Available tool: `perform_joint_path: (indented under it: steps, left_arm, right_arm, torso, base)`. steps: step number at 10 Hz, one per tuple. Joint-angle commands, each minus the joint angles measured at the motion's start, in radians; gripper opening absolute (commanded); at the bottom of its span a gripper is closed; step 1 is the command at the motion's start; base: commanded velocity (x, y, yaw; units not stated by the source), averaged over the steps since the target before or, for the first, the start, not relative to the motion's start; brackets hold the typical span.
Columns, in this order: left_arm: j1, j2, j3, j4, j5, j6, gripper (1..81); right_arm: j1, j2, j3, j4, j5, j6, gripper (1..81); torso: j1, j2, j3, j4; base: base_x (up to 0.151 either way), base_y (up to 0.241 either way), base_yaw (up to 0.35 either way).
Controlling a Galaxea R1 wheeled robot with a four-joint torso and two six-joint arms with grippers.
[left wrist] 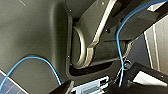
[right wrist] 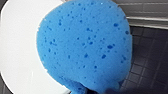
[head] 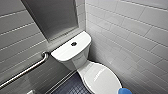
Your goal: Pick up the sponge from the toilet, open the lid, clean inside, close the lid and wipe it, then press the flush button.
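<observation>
While I look down through the head camera, the toilet (head: 82,65) sits in a corner of pale tiled wall (head: 130,30), its tank against the left-hand wall and its bowl reaching toward me over a dark tiled floor (head: 71,87). The lid (head: 101,80) is down and glossy white. On the flat tank top the flush button (head: 74,44) shows as a small dark round spot near the middle. A metal grab bar (head: 27,71) runs along the wall to the left of the tank, and a grey recess (head: 53,17) is set into the wall above it.

The sponge (head: 124,91) shows bright blue at the lower edge of that view, just at the front right rim of the lid. From the right wrist camera it stands broad and pitted close to the lens, with the white lid behind it on one side and dark floor tiles on the other. Its near edge is creased where a dark part pinches it, so I read the right tool (right wrist: 100,91) as closed on the sponge.

From the left wrist camera I see the robot's own dark body and a blue cable (left wrist: 120,45). The left tool (left wrist: 90,88) is wide open.
</observation>
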Motion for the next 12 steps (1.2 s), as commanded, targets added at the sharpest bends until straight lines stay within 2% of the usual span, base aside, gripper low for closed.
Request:
perform_joint_path:
  steps: [1,3,5,6,8,9,12]
  left_arm:
    - [0.028,-0.026,0.039,0.007,0.087,0.006,81.1]
    - [0.028,-0.026,0.05,0.007,0.088,0.006,81.1]
    - [0.028,-0.026,0.05,0.007,0.085,0.006,81.1]
    - [0.028,-0.028,0.05,0.007,0.082,0.006,81.1]
    - [0.027,-0.026,0.047,0.007,0.081,0.008,81.1]
    - [0.027,-0.026,0.047,0.007,0.079,0.006,81.1]
    - [0.027,-0.025,0.045,0.007,0.078,0.006,81.1]
  right_arm:
    - [-0.137,-0.083,0.035,0.016,-0.02,0.009,1.0]
    - [-0.22,-0.167,0.138,0.013,-0.017,0.011,1.0]
    - [-0.239,-0.336,0.427,-0.001,0.092,-0.003,1.0]
    - [-0.217,-0.4,0.53,-0.014,0.115,-0.014,1.0]
    - [-0.131,-0.453,0.627,-0.025,0.1,-0.045,1.0]
    - [-0.079,-0.457,0.647,-0.024,0.059,-0.06,1.0]
    - [0.056,-0.43,0.646,-0.025,-0.023,-0.074,1.0]
  torso:
    - [0.0,0.0,0.0,0.0]
    - [0.0,0.0,0.0,0.0]
    - [0.0,0.0,0.0,0.0]
    - [0.0,0.0,0.0,0.0]
    - [0.0,0.0,0.0,0.0]
    - [0.0,0.0,0.0,0.0]
    - [0.0,0.0,0.0,0.0]
  base:
    - [0.0,0.0,0.0]
    - [0.0,0.0,0.0]
    - [0.0,0.0,0.0]
    - [0.0,0.0,0.0]
    - [0.0,0.0,0.0]
    - [0.0,0.0,0.0]
    - [0.0,0.0,0.0]
